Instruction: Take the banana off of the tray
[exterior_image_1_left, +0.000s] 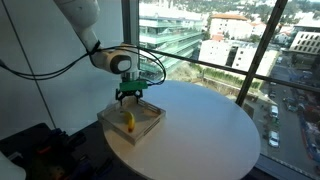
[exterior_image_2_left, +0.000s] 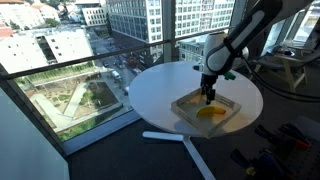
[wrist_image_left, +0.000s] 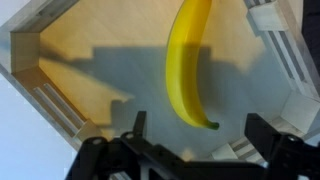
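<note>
The yellow banana lies on the pale base of the wooden-edged tray; it also shows in both exterior views. The tray sits near the edge of the round white table. My gripper hangs open just above the tray, fingers spread to either side of the banana's dark lower tip, not touching it. In both exterior views the gripper is directly over the banana.
The round white table stands beside a glass wall with a city view. Dark equipment and cables lie on the floor by the table. The tray's raised wooden edges flank the gripper fingers.
</note>
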